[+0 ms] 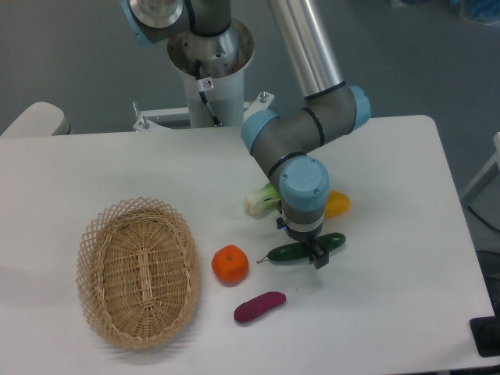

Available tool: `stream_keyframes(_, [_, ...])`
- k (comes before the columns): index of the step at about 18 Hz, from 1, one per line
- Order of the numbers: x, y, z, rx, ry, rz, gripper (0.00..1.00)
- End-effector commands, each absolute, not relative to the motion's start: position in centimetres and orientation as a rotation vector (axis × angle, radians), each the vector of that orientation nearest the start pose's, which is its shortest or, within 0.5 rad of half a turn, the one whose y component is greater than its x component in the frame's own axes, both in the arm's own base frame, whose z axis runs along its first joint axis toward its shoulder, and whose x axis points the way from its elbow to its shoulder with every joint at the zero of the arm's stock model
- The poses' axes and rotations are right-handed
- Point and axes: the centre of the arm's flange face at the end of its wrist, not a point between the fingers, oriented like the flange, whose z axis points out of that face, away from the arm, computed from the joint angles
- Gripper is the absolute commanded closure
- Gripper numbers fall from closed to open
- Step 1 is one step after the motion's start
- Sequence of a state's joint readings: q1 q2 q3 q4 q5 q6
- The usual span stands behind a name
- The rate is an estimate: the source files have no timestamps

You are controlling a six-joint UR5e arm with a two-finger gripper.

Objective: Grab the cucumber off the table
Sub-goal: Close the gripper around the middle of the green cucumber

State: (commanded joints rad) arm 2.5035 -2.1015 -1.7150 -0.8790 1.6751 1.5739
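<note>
Robotics lab, pedestal-mounted arm [312, 62], white table [406, 312] with toy produce, grey floor [62, 55]

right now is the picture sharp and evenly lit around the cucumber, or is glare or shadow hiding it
In the fixed camera view the light is soft and even, with only faint shadows on the table; the image is slightly soft overall. The cucumber shows a small glossy highlight, no washout. What hides its middle is the end effector and wrist above it, not shadow.

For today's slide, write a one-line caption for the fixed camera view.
UR5e gripper poised over the cucumber on the white table.
</note>
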Motion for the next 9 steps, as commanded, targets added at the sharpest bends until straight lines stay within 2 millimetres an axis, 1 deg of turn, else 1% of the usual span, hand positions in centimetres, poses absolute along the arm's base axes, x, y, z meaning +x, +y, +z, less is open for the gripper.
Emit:
stream_keyframes(1, [-42.73,47.0,18.52,-3.068,1.022,0.081,0.04])
stream_keyframes(2, [-42.77,47.03,18.67,-3.067,1.022,0.085,0.21])
stream_keyframes(3, [-42.82,47.06,18.64,-3.067,1.022,0.085,0.33])
stream_keyframes(5, [-42.9,47.12,18.77,-3.066,1.024,0.09,0.5])
stream_keyframes(8, [-43.23,47.25,19.05,-3.063,1.025,0.101,0.65])
stream_keyframes(9, [-43.26,47.27,19.09,-3.062,1.025,0.101,0.67])
